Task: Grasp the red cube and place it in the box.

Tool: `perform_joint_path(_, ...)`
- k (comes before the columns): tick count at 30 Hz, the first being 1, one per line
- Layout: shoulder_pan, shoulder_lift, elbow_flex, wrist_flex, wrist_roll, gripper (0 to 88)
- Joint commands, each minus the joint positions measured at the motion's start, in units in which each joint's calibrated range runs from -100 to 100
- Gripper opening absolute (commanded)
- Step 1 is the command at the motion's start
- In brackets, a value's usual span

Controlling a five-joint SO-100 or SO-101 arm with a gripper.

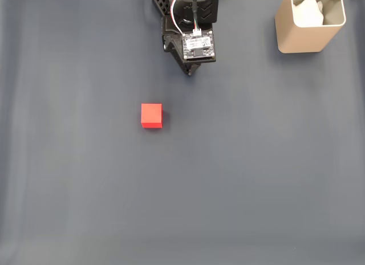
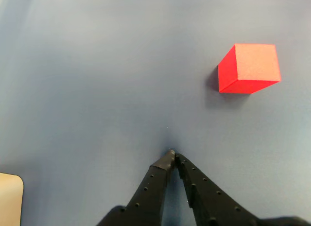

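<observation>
One red cube (image 1: 151, 115) sits alone on the dark grey bench (image 1: 256, 179), well apart from the box (image 1: 309, 27) standing at the fixed view's top right corner. In the wrist view the claw (image 2: 172, 155) has its tips pressed together, empty, with the cube up and to the right of them.

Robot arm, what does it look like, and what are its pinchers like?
The arm is black plastic with a honeycomb pattern, white and red cables looping over it, and a small pale circuit board. In the wrist view, the black gripper has two long tapering fingers dotted with tiny holes.
</observation>
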Motion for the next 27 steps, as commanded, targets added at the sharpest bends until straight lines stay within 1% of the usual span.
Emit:
perform_joint_path(1,-0.4,0.0,0.5,0.9,0.7,0.6)
perform_joint_path(27,-0.4,0.0,0.5,0.9,0.4,0.2)
